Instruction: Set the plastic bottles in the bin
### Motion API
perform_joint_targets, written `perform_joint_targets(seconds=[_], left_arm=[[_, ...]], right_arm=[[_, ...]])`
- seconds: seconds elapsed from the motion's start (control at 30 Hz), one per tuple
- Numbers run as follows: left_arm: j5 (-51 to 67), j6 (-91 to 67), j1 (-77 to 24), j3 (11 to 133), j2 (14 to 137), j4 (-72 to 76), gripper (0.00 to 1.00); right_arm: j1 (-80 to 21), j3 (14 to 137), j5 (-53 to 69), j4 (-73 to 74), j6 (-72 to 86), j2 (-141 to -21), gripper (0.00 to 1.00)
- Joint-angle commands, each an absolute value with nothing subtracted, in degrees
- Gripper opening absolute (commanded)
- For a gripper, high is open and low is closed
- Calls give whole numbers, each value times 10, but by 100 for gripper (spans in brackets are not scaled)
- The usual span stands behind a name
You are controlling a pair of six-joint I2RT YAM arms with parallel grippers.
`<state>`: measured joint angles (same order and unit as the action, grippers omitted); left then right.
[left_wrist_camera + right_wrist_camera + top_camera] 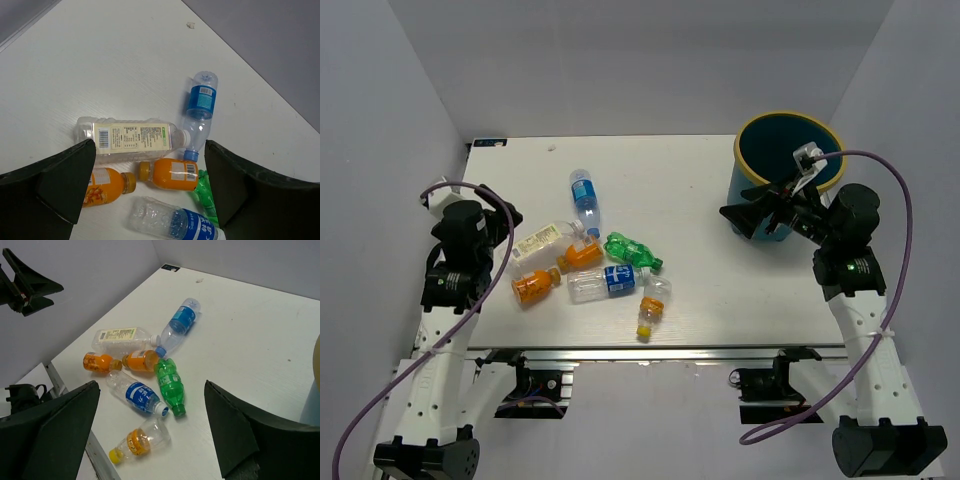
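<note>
Plastic bottles (605, 281), 7, lie clustered on the table (740, 280); left hand (150, 186) and right hand (151, 426) gape wide.

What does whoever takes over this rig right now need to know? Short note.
Left tool: open, holding nothing, at the table's left edge, facing the bottle cluster.
Right tool: open, holding nothing, beside the bin at the far right.
Plastic bottles: seven, all lying on the table left of centre, most touching in one cluster.
Done: nothing; no bottle visible in the bin.
To do: move all seven into the bin.
</note>
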<state>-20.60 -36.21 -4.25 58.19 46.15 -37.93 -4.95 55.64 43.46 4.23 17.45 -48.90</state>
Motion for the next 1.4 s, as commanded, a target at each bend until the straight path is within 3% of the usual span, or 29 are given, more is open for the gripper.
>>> perform_joint_targets(seconds=[0.0,0.17,0.27,0.5,0.77,1.03,1.07,1.17,1.23,1.37], left_arm=[[-217,-356,-40,589,468,-370,98],[-216,-345,-40,584,477,-371,98],[-220,-346,-41,565,471,-358,98],[-195,-334,-41,542,446,-341,98],[-181,-325,-41,526,450,-357,98],[-180,-334,-41,511,441,-366,98],[-184,-334,-41,511,441,-371,98],[-185,-336,-40,510,441,-374,98],[-186,-338,-41,510,444,-375,98],[-177,-348,-41,513,458,-373,98]], right_arm=[[-49,580,434,14,196,-491,89],[-59,536,489,-31,257,-486,89],[-136,528,417,26,233,-487,89],[-444,478,26,143,297,-557,89],[-634,502,-296,193,451,-749,89],[-642,509,-277,152,546,-902,89],[-642,507,-279,151,548,-907,88],[-642,500,-301,148,548,-904,71],[-642,504,-322,156,539,-874,52],[-641,541,-401,157,393,-781,43]])
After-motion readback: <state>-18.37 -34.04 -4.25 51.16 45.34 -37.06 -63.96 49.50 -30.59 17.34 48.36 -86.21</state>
